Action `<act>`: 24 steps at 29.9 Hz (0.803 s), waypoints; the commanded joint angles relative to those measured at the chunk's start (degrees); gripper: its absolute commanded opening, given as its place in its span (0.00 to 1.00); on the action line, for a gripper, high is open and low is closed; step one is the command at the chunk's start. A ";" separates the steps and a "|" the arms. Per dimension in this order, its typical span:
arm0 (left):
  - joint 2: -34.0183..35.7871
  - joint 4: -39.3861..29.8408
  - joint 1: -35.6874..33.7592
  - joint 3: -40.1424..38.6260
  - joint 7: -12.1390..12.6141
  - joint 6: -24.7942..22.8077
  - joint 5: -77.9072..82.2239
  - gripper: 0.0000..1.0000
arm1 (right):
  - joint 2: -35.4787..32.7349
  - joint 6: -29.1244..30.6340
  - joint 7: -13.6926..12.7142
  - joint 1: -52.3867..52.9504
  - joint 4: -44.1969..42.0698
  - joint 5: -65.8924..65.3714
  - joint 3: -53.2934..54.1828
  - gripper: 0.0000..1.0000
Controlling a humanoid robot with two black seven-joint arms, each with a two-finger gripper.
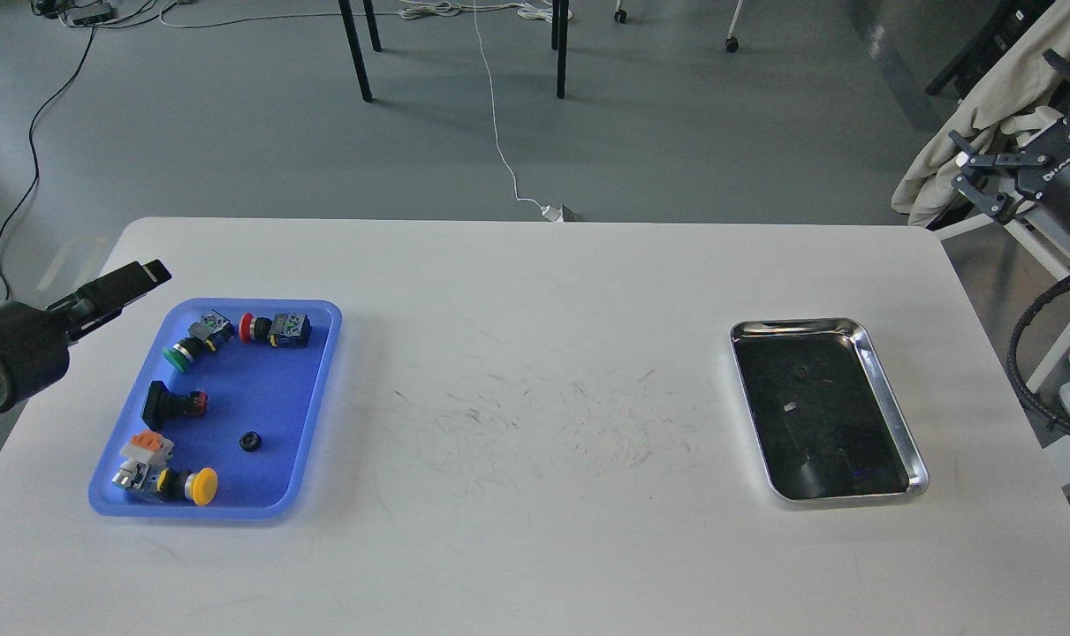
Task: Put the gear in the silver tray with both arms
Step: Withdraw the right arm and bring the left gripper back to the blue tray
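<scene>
From the robot's head, a big white table [535, 548] fills most of the picture.

On the left side sits a blue tray [318, 389]. Inside it are some push buttons: one with a green cap [179, 356] and one with a red cap [246, 328] near the far end, a black one [165, 405] in the middle, and one with a yellow cap [203, 487] at the near end. A small black gear [250, 442] lies by itself on the blue floor of the tray, just right of the black button and apart from the others.

On the right side of the table, well apart from the blue tray, sits the silver tray [888, 389]. Its bottom is dark and shiny like a mirror. A tiny dark thing [800, 374] shows near its far end, too small to tell what it is.

The left gripper [141, 278] hangs over the table just beside the far left corner of the blue tray. It is seen from the side and looks like one dark piece, so I cannot tell if its fingers are apart. It holds nothing.

The right gripper [1007, 132] is up high past the right edge of the table. Its fingers are spread wide apart and hold nothing.
</scene>
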 commanded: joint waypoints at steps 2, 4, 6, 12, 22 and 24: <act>-4.93 2.90 0.12 5.92 -3.51 5.08 15.04 0.96 | 5.72 0.02 0.14 -5.25 -0.22 0.48 2.17 0.98; -7.04 5.80 0.12 7.68 -4.05 7.10 22.86 0.96 | 6.51 0.02 0.14 -5.43 -0.48 0.48 2.61 0.98; -9.76 7.65 0.12 8.39 -4.48 9.04 29.98 0.96 | 6.86 0.02 0.32 -5.60 -0.48 0.48 2.61 0.98; -14.96 14.07 0.56 11.81 -6.24 12.90 44.85 0.94 | 7.83 0.02 0.49 -5.69 -0.48 0.48 2.70 0.98; -16.90 17.68 0.65 15.95 -8.35 15.46 47.77 0.82 | 7.83 0.02 0.49 -5.95 -0.48 0.39 1.73 0.98; -16.98 17.68 0.73 15.95 -8.70 15.46 47.77 0.79 | 7.83 0.02 0.49 -6.13 -0.39 0.39 1.73 0.98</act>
